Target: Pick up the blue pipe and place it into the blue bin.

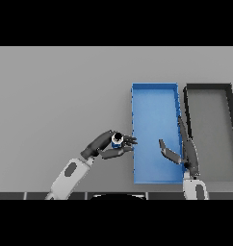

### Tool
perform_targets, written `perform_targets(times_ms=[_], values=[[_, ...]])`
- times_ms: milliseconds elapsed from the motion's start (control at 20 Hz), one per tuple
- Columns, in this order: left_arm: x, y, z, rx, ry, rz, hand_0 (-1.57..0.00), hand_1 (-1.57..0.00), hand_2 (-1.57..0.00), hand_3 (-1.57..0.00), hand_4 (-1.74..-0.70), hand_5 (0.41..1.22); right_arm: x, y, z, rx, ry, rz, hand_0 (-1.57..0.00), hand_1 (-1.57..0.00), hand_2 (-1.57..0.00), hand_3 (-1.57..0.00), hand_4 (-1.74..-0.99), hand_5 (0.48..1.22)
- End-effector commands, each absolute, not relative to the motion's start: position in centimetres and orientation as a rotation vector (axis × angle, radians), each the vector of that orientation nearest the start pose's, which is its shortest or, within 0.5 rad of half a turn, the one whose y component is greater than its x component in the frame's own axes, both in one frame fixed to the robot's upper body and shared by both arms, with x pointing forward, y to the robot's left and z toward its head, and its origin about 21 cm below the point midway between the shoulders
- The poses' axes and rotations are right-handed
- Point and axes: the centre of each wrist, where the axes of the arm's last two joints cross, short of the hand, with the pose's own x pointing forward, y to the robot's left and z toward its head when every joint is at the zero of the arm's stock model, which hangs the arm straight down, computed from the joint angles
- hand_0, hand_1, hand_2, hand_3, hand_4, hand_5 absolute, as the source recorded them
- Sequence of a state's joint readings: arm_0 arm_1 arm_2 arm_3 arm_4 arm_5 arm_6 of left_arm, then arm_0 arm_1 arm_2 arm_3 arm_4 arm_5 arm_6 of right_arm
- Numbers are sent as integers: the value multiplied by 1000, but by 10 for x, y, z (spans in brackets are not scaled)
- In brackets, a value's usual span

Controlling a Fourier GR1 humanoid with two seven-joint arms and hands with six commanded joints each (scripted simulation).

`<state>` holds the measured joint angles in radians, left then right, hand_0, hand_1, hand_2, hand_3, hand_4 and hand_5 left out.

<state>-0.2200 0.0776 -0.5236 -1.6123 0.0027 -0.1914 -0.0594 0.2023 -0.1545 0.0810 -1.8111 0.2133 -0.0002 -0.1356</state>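
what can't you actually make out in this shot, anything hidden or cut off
- Blue pipe, head view: only its dark-centred end shows; the left hand, curled round it, hides its length.
- Whether the pipe rests on the table or is lifted: one top-down view cannot settle it.
- Blue bin: the right hand covers part of its right wall and floor.
- Black bin: its lower right corner runs out at the picture's edge.

Plain grey tabletop [56, 96], bright blue bin [154, 134], black-walled bin [229, 115] with grey floor, blue pipe [117, 140] with dark opening, dark robot hands, white-grey arms
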Motion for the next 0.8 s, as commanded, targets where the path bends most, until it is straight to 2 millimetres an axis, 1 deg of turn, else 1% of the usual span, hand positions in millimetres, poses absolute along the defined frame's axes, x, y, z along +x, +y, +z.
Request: perform_targets(times_ms=[0,50,100,150,200,250,300,350,500,600,650,750], values=[[249,100,47,-569,-1721,-754,-1571,-1571,-1571,-1571,-1467,1221,198,-257,28,-160,-1783,297,1,-2,-41,1,-1195,648],[250,98,48,-562,-1722,-755,-1571,-1571,-1571,-1571,-1467,1221,199,-256,33,-48,-1804,276,1,-12,-67,0,-1198,641],[253,99,48,-569,-1726,-747,-1571,-1571,-1571,-1571,-1467,1221,202,-259,43,55,-1795,280,1,-22,-89,-1,-1202,624],[251,97,49,-583,-1725,-750,-1571,-1571,-1571,-1571,-1467,1221,206,-262,54,126,-1789,301,1,-25,-106,-1,-1209,609],[251,96,48,-576,-1720,-751,-1571,-1571,-1571,-1571,-1467,1221,211,-261,69,194,-1785,350,1,-29,-120,-1,-1215,607],[248,97,47,-586,-1725,-749,-1571,-1571,-1571,-1571,-1467,1221,215,-260,79,249,-1777,394,1,-23,-118,-1,-1224,600],[249,95,46,-583,-1720,-750,-1571,-1571,-1571,-1571,-1467,1221,217,-256,94,312,-1785,447,1,-18,-117,0,-1228,588],[251,97,50,-582,-1724,-743,-1571,-1571,-1571,-1571,-1467,1221,220,-252,106,356,-1775,506,1,-14,-111,0,-1237,577],[250,98,52,-564,-1730,-751,-1571,-1571,-1571,-1571,-1467,1221,224,-239,134,419,-1775,654,1,-7,-99,0,-1261,560],[251,97,54,-564,-1723,-760,-1571,-1571,-1571,-1571,-1467,1221,229,-223,150,430,-1763,766,1,-4,-81,1,-1281,558],[249,98,50,-562,-1724,-764,-1571,-1571,-1571,-1571,-1467,1221,232,-216,156,447,-1765,798,1,-3,-66,1,-1291,558],[251,98,51,-549,-1726,-769,-1571,-1571,-1571,-1571,-1467,1221,238,-203,165,467,-1768,869,1,-2,-44,1,-1298,559]])
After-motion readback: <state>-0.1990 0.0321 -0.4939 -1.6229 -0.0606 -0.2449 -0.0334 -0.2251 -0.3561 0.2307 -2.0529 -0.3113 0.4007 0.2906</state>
